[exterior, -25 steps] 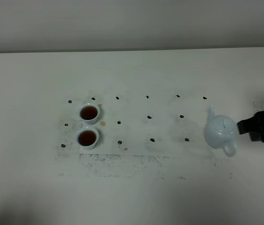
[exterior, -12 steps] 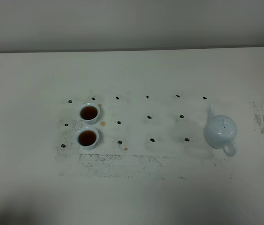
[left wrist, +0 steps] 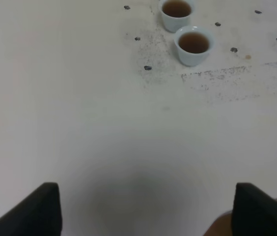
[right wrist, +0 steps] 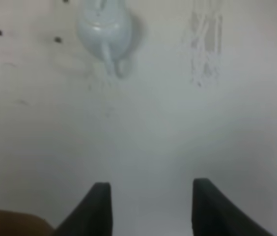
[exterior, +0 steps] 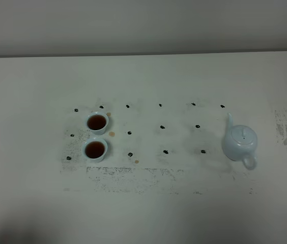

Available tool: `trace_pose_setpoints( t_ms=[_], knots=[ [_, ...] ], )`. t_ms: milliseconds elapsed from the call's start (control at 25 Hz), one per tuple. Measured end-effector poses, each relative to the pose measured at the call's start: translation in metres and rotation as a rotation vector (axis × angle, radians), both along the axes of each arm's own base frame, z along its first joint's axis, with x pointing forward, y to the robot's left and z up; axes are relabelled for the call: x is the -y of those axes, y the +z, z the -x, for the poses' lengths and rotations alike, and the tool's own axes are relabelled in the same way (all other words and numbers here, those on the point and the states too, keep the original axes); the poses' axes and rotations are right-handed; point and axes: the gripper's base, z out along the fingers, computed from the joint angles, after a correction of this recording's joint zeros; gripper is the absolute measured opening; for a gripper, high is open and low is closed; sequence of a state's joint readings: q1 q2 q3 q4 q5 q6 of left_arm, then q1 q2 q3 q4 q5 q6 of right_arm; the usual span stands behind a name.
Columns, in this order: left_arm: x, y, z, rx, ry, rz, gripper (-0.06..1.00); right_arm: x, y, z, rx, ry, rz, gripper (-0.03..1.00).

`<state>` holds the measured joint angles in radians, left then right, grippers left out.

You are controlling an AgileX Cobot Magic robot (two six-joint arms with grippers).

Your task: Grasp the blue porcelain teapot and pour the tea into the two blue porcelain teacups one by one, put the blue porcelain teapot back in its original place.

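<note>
On my right wrist feed the right gripper [right wrist: 151, 209] hangs over bare table [right wrist: 143, 128], jaws spread with nothing between them. My left gripper [left wrist: 146, 211] is likewise spread wide and empty. Farther out, the blue porcelain teapot [exterior: 240, 143] stands upright on the right side of the table, handle toward me, spout pointing away. Well apart on the left, the two blue porcelain teacups [exterior: 97, 123] sit one just behind the other, both holding dark tea, among small black dots [exterior: 162, 127]
</note>
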<state>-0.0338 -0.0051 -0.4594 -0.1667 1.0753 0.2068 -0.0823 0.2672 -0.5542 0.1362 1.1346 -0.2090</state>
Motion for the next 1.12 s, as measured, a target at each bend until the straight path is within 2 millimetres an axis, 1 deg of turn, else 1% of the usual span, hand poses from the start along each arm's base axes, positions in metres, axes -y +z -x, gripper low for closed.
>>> trace_pose_setpoints(
  t_ms=[200, 400, 1120],
  knots=[
    [0.0, 0.0, 0.0, 0.0, 0.0, 0.0, 0.68, -0.003, -0.005, 0.019, 0.123, 0.038, 0.008, 0.37],
    [0.0, 0.0, 0.0, 0.0, 0.0, 0.0, 0.68, -0.003, -0.005, 0.036, 0.23, 0.062, 0.014, 0.37],
    [0.0, 0.0, 0.0, 0.0, 0.0, 0.0, 0.68, -0.003, -0.005, 0.038, 0.238, 0.142, 0.005, 0.37]
  ],
)
